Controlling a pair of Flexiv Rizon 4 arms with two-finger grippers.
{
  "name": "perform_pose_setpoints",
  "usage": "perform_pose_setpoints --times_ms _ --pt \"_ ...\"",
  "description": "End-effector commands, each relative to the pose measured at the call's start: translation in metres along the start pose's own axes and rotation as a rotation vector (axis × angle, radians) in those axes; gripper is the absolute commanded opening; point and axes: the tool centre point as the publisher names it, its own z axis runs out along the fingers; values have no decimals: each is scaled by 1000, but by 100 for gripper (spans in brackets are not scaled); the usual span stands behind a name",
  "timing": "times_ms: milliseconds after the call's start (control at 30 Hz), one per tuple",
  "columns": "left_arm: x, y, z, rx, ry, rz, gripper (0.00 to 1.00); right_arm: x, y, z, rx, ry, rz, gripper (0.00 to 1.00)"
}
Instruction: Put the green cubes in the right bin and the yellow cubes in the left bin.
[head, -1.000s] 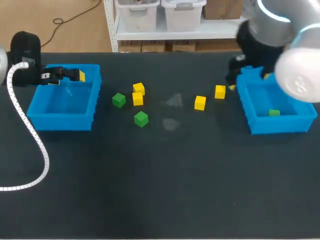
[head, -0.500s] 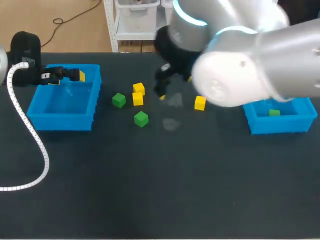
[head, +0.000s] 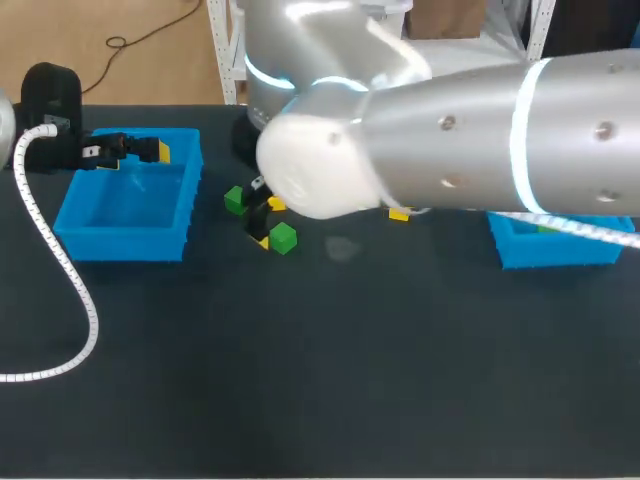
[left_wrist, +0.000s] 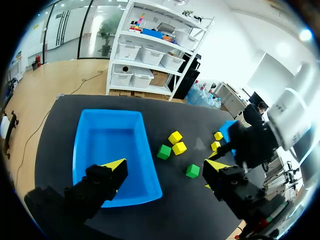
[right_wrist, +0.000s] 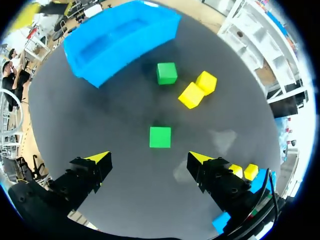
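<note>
Hovering over the green cube (right_wrist: 160, 137), right end effector (right_wrist: 149, 158) gapes wide — cube likely light, rigid — pinch opposite flat faces.

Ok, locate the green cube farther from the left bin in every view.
Head view: green cube right of the left bin, near the other green cube.
Left wrist view: cube beside the bin, near the other green cube.
Right wrist view: cube ahead of the right gripper, centred between its open fingers.
Shared landmark: the left bin.
</note>
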Motion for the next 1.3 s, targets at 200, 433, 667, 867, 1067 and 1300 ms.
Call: perform_pose_setpoints --times_ms 200,433,667,867,1067,1300 --pt "1 1 0 5 -5 1 100 -17 -12 30 -15 106 -3 100" --pt "1 1 0 5 -5 1 100 -15 -20 37 -19 121 8 100" --pt "1 1 0 5 -5 1 100 -9 -21 44 -26 128 26 100" --pt "1 1 0 5 -5 1 100 -7 -20 51 -24 138 35 100" --pt "1 1 0 5 -5 1 100 -7 -19 56 -23 133 56 24" --pt "1 1 0 5 -5 1 100 -7 -22 48 -9 96 76 0"
